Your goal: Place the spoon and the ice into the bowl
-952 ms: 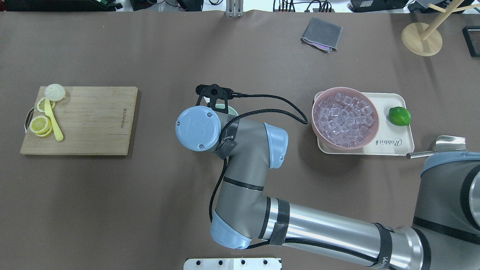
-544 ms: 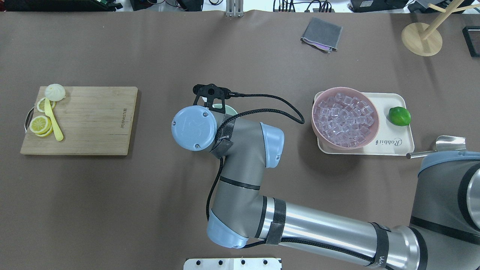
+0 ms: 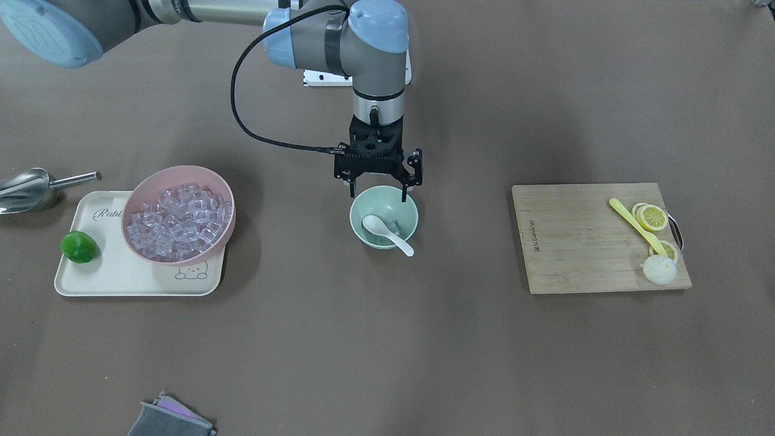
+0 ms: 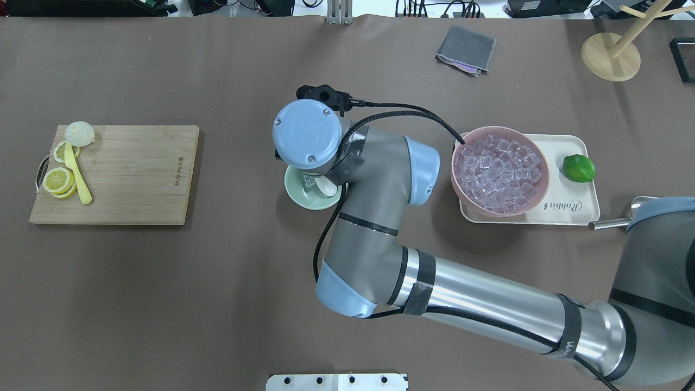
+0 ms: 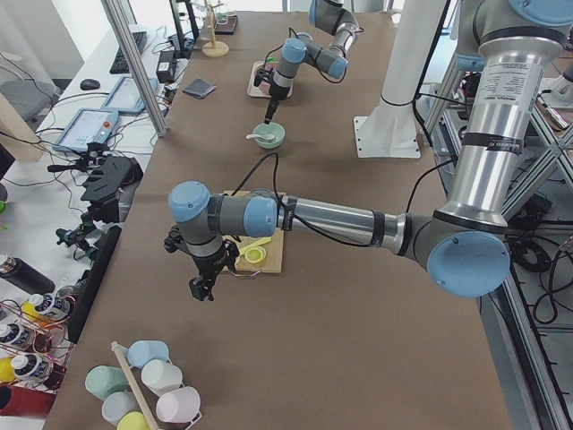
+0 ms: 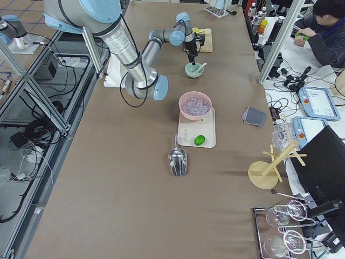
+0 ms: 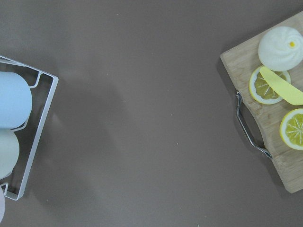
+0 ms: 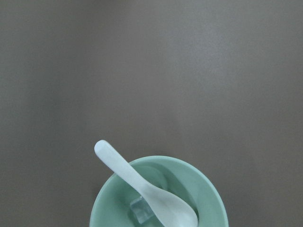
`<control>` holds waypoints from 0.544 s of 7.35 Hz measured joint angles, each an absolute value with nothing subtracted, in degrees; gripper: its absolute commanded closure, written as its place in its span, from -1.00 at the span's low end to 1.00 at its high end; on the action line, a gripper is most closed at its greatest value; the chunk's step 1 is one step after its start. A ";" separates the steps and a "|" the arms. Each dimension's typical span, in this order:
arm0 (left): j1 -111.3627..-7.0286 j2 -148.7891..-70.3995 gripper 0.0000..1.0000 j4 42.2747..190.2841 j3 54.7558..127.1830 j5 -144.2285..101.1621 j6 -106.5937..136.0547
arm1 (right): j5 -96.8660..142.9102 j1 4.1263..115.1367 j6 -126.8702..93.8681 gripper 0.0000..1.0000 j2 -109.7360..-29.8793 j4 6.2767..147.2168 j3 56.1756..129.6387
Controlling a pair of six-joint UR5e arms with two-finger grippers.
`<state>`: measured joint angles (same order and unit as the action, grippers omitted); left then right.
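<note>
Over the mint-green bowl (image 3: 353,217), at the middle of the desk (image 3: 424,339), the right gripper (image 3: 378,195) hangs with its fingers spread wide, holding nothing and touching nothing. Inside the bowl lies the white spoon (image 3: 390,236), scoop down, handle resting over the rim, and beside the scoop what looks like a single cube of ice (image 8: 141,211). The left gripper (image 5: 201,288) hovers off the handle end of the cutting board (image 3: 596,239); it is spread wide. A pink bowl (image 3: 175,171) heaped with clear cubes (image 3: 178,221) sits on a cream tray (image 3: 121,278) with a lime (image 3: 79,247); a steel scoop (image 3: 24,189) lies beside it. A seated operator (image 6: 323,32) sits at a side bench.
</note>
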<state>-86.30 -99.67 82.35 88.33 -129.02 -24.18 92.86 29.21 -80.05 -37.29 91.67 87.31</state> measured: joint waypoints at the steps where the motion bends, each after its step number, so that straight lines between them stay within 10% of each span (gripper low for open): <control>1: -86.30 -99.06 -0.96 82.35 88.48 -129.04 -24.02 | 96.91 32.60 -76.52 -1.00 -40.62 91.77 90.79; 4: -86.31 -95.42 -0.96 82.35 93.12 -133.61 -13.17 | 108.29 43.88 -60.77 -1.00 -53.44 92.98 101.64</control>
<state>-86.31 -95.42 82.35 93.12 -133.61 -13.17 108.29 43.88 -60.77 -53.44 92.98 101.64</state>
